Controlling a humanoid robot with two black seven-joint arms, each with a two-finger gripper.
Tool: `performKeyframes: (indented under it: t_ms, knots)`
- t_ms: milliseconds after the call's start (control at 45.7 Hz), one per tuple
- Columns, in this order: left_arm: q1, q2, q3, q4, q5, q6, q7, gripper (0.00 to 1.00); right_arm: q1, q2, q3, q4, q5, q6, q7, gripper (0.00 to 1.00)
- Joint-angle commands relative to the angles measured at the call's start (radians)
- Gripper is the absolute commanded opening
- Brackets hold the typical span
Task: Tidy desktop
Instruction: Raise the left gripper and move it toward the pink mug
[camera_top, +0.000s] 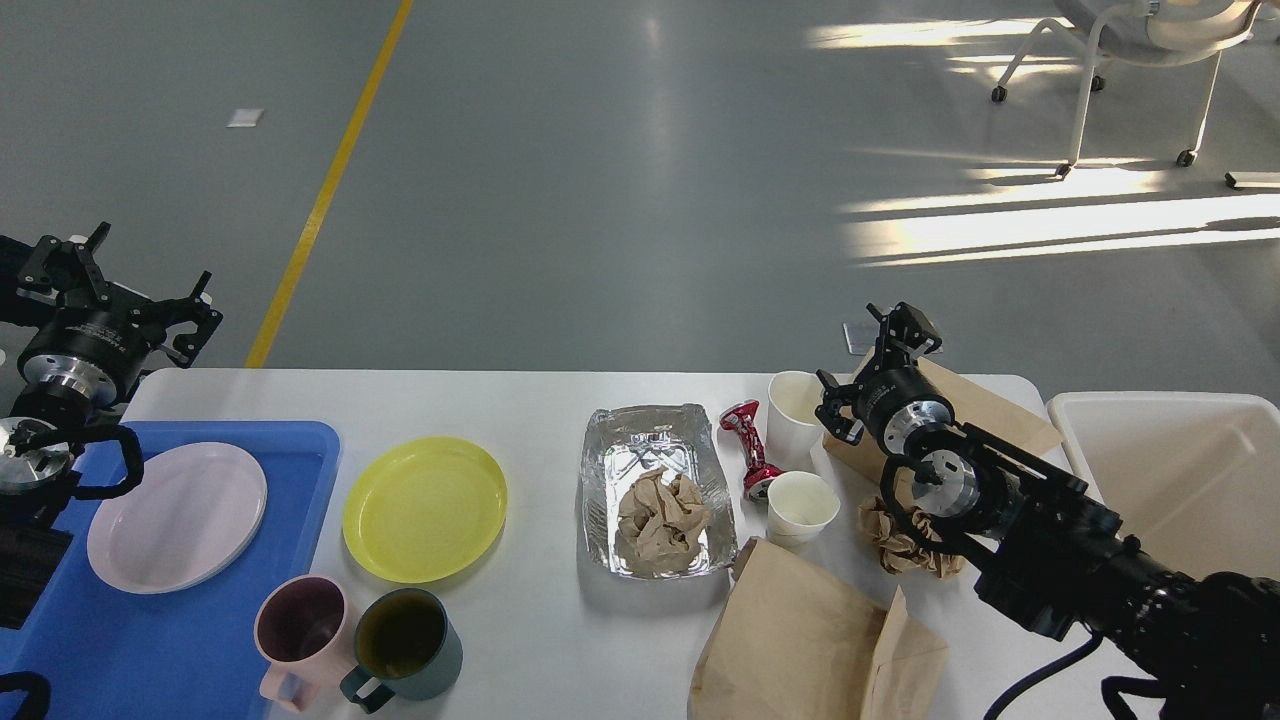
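The white desktop (540, 395) holds a yellow plate (425, 508), a pink mug (300, 625) and a dark teal mug (405, 640). Right of centre lie a foil tray (640, 450) with crumpled brown paper (660, 515) in it, a crushed red can (750, 445) and two white paper cups (790, 410) (800, 505). My right gripper (872, 362) is open and empty, just right of the far cup, above a flat brown bag (1000, 410). My left gripper (130, 285) is open and empty over the table's far left corner.
A blue tray (150, 650) at the front left carries a pale plate (175, 515). A white bin (1180, 470) stands at the right end. A large brown paper bag (810, 640) lies at the front, and a crumpled paper ball (900, 545) sits under my right arm.
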Motion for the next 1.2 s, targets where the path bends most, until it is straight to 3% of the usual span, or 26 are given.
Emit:
performKeyframes:
  t_ms: [0, 941, 1029, 1182]
  knots:
    - [0.0, -0.001, -0.002, 0.0, 0.0, 0.0, -0.004, 0.96, 0.0, 0.0, 0.0, 0.0, 0.0, 0.0, 0.0, 1.0]
    - [-0.006, -0.004, 0.026, -0.005, -0.002, -0.023, 0.013, 0.96, 0.0, 0.0, 0.0, 0.0, 0.0, 0.0, 0.0, 1.0]
    - [-0.008, 0.046, 0.084, -0.005, 0.003, -0.063, 0.013, 0.96, 0.0, 0.0, 0.0, 0.0, 0.0, 0.0, 0.0, 1.0]
    - [-0.093, 0.166, 0.441, -0.005, 0.009, -0.14, 0.014, 0.96, -0.001, 0.0, 0.0, 0.0, 0.0, 0.001, 0.0, 1.0]
